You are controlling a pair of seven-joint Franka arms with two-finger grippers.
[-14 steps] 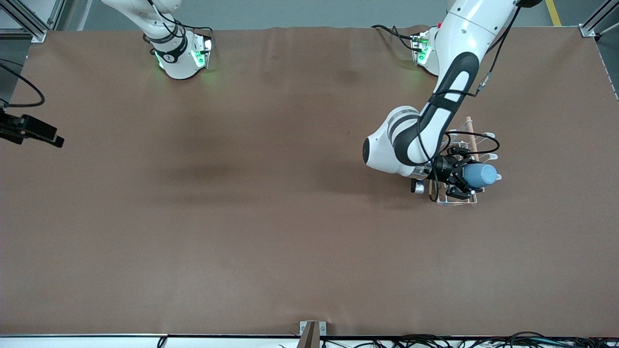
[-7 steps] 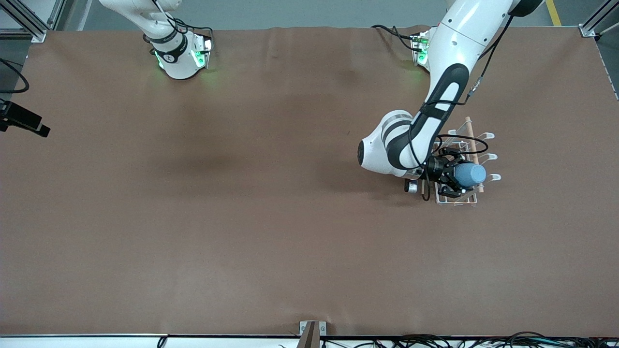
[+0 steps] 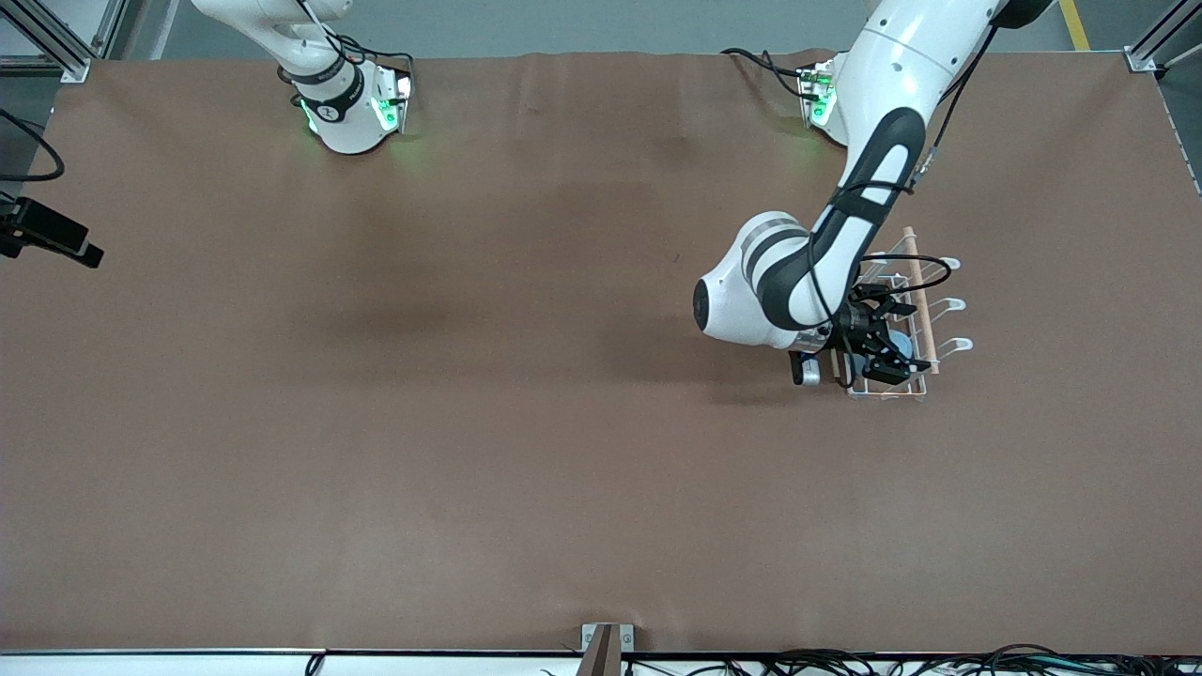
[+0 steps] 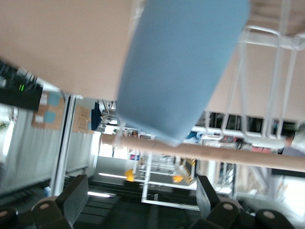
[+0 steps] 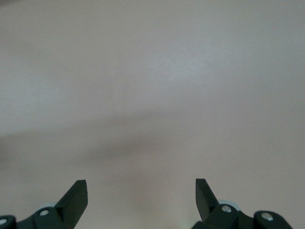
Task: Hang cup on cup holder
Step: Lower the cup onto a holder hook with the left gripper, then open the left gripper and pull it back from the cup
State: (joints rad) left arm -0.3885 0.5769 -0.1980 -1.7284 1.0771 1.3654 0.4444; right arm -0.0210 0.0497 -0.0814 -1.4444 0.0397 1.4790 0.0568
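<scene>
The cup (image 4: 181,67), a light-blue tumbler, sits tilted among the wire prongs of the white cup holder (image 4: 279,86), against its wooden dowel (image 4: 238,156). In the front view only a sliver of the cup (image 3: 899,345) shows under the left hand, on the cup holder (image 3: 887,390) toward the left arm's end of the table. My left gripper (image 3: 913,338) is over the rack. It is open and empty (image 4: 140,200), with the cup clear of its fingertips. My right gripper (image 3: 89,253) waits open (image 5: 141,191) over the table's edge at the right arm's end.
The brown table (image 3: 470,422) spreads wide around the rack. A small metal bracket (image 3: 607,643) sits at the table's edge nearest the front camera. Cables (image 3: 892,662) run along that edge.
The left gripper carried the cup from over the outer prong tips in toward the dowel, then let go of it. The right gripper shifted slightly at the table's edge.
</scene>
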